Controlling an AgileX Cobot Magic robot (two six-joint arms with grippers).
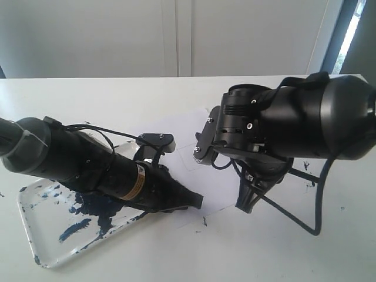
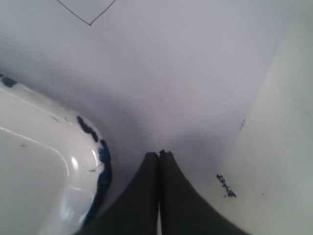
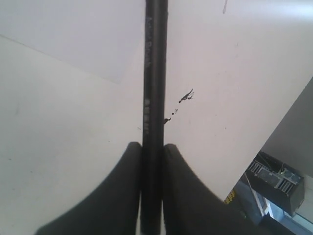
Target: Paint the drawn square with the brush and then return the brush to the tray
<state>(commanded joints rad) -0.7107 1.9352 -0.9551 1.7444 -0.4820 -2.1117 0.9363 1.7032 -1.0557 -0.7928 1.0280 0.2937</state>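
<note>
Right gripper point(image 3: 153, 144): closed on the brush point(image 3: 154, 88). The black shaft is clamped between both fingers and runs straight out ahead of them; its tip is outside the right wrist view. In the exterior view this gripper point(image 1: 247, 201) sits low at the right edge of the paper sheet point(image 1: 173, 128), to the right of the scene's middle. The shaft lies over the bench point(image 3: 63, 147), with a paper corner on one side and small paint specks point(image 3: 186, 95) on the other.

Left gripper point(image 2: 160, 154): fingers pressed together, nothing between them. Its tip point(image 1: 197, 202) points at the near part of the paper, just beside the tray point(image 2: 98, 147).

Tray point(image 1: 32, 232): near left on the bench, smeared with dark blue paint – the left arm lies across its far side.

Drawn square point(image 2: 88, 9): on the paper, ahead of the left gripper. Only one corner shows – a thin bare outline, unpainted there.
</note>
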